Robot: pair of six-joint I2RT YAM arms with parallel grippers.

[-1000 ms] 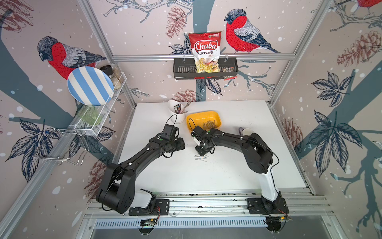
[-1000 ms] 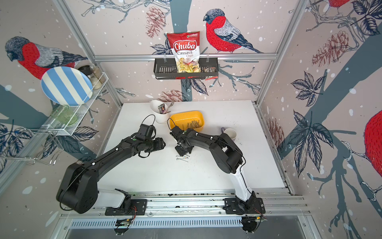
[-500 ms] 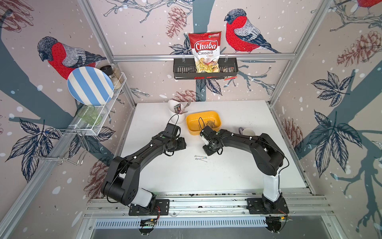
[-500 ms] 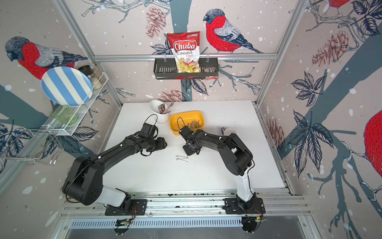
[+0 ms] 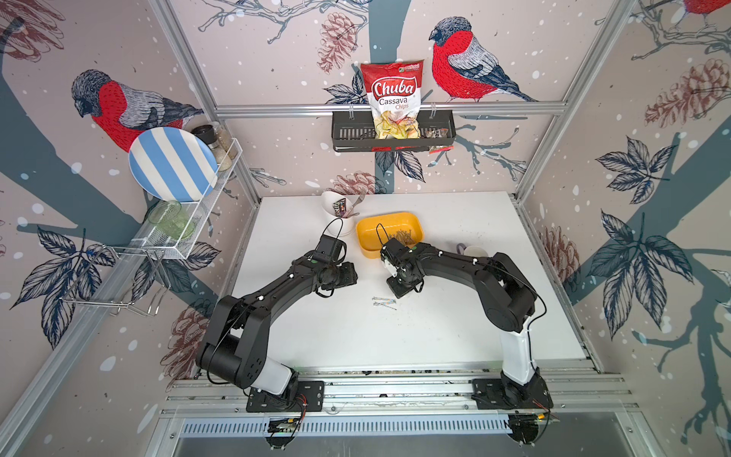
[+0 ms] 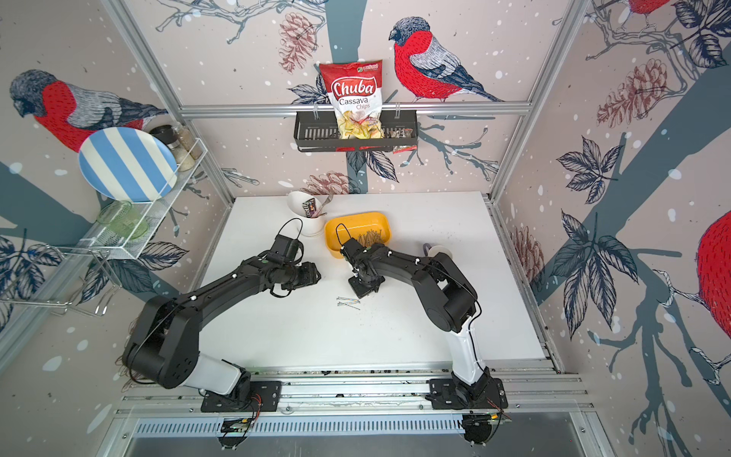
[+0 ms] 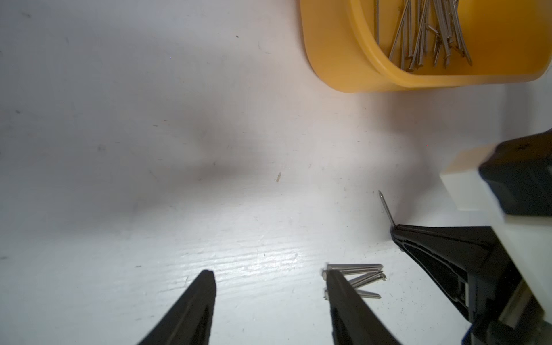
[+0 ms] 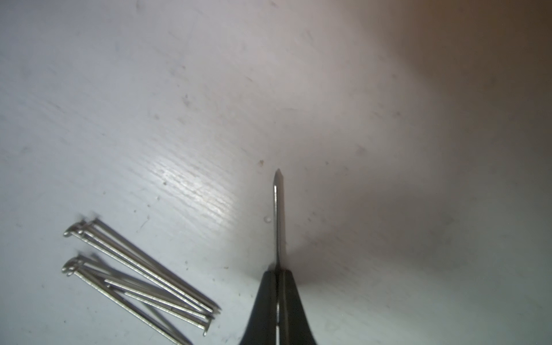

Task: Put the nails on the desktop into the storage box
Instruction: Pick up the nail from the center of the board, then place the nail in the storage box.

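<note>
Several nails [image 5: 384, 303] [image 6: 349, 303] lie in a small heap on the white desktop [image 5: 455, 324], also seen in the wrist views [image 7: 358, 276] [image 8: 140, 280]. My right gripper [image 5: 399, 291] [image 8: 278, 270] is shut on one nail [image 8: 279, 215] that sticks out past its tips just beside the heap; that nail [image 7: 386, 209] also shows from the left wrist. The yellow storage box [image 5: 368, 241] [image 7: 337, 53] behind holds many nails [image 5: 403, 235] [image 7: 427, 33]. My left gripper [image 5: 348, 275] [image 7: 268, 274] hovers open and empty left of the heap.
A white cutlery cup [image 5: 338, 215] stands left of the box. A mug [image 5: 474, 251] sits behind the right arm. A black wall basket [image 5: 391, 134] with a chips bag hangs on the back wall. A wire rack [image 5: 190, 221] with a striped plate hangs on the left wall.
The right gripper has shifted slightly right, stayed low by the heap, and its jaws have closed on a single nail. The left arm has hardly moved.
</note>
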